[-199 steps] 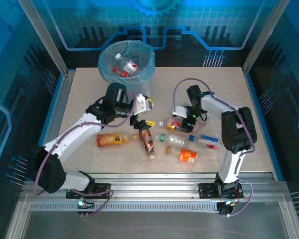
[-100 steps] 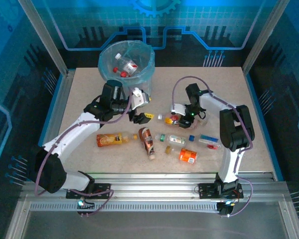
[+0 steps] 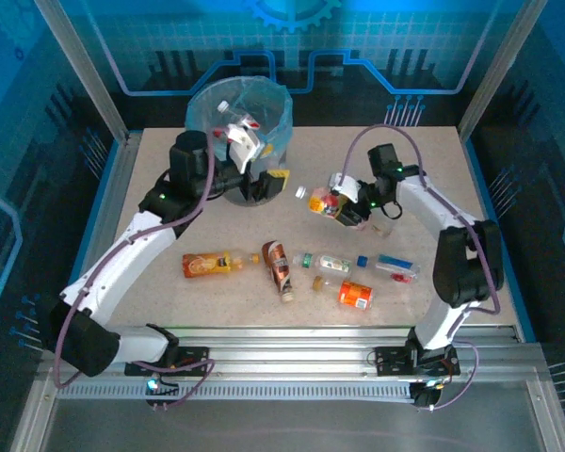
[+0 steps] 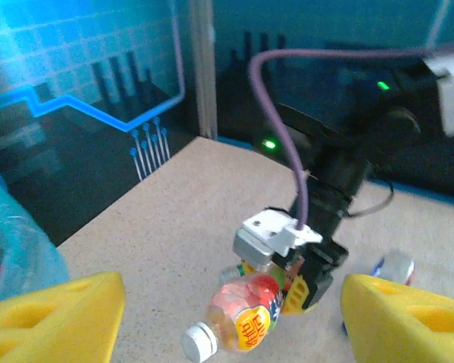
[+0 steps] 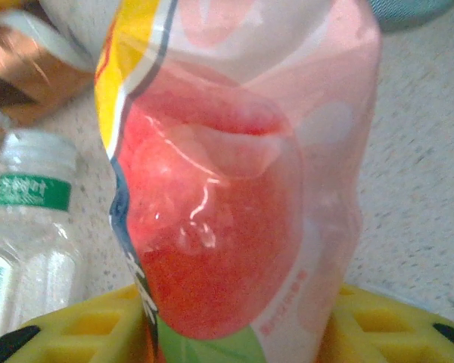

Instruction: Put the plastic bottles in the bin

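- Nearest the front edge of the table (image 3: 433, 160), right of centre, an orange-labelled bottle (image 3: 355, 295) lies on its side.
- Just behind it, more plastic bottles lie in a loose row. An orange-drink bottle (image 3: 207, 264) is to the left, and a brown-drink bottle (image 3: 279, 269) is angled toward the front edge. A clear green-labelled bottle (image 3: 333, 265) comes next, and a blue-ended bottle (image 3: 396, 267) is to the right.
- Over the middle of the table, right of centre, the right gripper (image 3: 344, 211) has its jaws pinching a red-labelled bottle (image 3: 320, 201). Its white cap points left, and it seems to be lifted clear of the tabletop. In the right wrist view the yellow pads (image 5: 76, 318) press both sides of its body.
- The left gripper (image 3: 264, 184) hangs just beside the bin's near wall, its yellow fingers (image 4: 408, 318) spread wide with nothing between them.
- The bin (image 3: 198, 127) stands at the far edge, left of centre. Red-capped bottles (image 3: 228, 111) lie inside it, though the bag blurs how many.
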Tool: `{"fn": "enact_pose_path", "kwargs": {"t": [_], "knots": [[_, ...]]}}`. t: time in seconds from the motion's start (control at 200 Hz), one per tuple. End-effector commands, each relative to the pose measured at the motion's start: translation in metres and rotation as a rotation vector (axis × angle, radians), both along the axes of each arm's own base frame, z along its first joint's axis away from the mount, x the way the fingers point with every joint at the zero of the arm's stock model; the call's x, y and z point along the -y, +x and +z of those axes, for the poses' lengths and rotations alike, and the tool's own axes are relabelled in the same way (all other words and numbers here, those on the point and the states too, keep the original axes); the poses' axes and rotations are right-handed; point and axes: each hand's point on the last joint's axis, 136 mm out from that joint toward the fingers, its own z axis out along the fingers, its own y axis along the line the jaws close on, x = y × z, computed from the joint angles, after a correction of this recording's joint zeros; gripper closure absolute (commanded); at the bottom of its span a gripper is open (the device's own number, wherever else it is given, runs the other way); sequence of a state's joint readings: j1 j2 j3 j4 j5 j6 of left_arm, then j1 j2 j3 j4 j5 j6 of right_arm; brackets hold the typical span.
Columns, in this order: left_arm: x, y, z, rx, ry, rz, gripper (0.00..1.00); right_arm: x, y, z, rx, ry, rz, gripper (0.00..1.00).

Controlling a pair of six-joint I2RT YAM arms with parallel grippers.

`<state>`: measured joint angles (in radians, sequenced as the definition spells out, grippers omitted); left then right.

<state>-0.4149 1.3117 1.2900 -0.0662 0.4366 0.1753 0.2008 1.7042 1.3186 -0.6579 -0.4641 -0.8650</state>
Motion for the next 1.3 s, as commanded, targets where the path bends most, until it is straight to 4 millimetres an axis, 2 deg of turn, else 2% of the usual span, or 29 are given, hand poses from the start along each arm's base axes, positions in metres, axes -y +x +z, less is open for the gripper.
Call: {"fn": "enact_pose_path", "kwargs": {"t": [0.0,0.1,0.235,0.45,0.57,0.7,0.91,1.156,1.256,1.296], "knots": [[-0.023,0.012,0.048,-0.069,-0.174,0.175,0.27,-0.011,-0.005,0.04,0.041,0.164,-0.011,0.52],[-0.034,0.02,0.06,-0.168,-0.235,0.263,0.28,-0.018,-0.013,0.065,0.066,0.245,0.001,0.52],[-0.036,0.022,0.068,-0.305,-0.294,0.303,0.29,-0.026,-0.027,0.1,0.1,0.352,0.021,0.52],[-0.016,0.01,0.067,-0.427,-0.309,0.181,0.34,-0.046,-0.056,0.156,0.105,0.525,0.088,0.53],[-0.005,0.003,0.061,-0.488,-0.314,0.122,0.36,-0.059,-0.073,0.175,0.068,0.554,0.13,0.53],[0.013,-0.011,0.06,-0.513,-0.299,0.019,0.37,-0.072,-0.09,0.186,0.053,0.576,0.177,0.53],[0.031,-0.026,0.053,-0.531,-0.261,-0.082,0.37,-0.079,-0.099,0.197,0.04,0.614,0.183,0.54],[0.042,-0.033,0.041,-0.528,-0.192,-0.116,0.45,-0.081,-0.103,0.199,0.017,0.628,0.185,0.54],[0.043,-0.034,0.041,-0.513,-0.187,-0.126,0.51,-0.081,-0.1,0.198,0.011,0.627,0.176,0.54],[0.043,-0.034,0.041,-0.508,-0.184,-0.124,0.58,-0.081,-0.099,0.198,0.008,0.628,0.174,0.54]]}}
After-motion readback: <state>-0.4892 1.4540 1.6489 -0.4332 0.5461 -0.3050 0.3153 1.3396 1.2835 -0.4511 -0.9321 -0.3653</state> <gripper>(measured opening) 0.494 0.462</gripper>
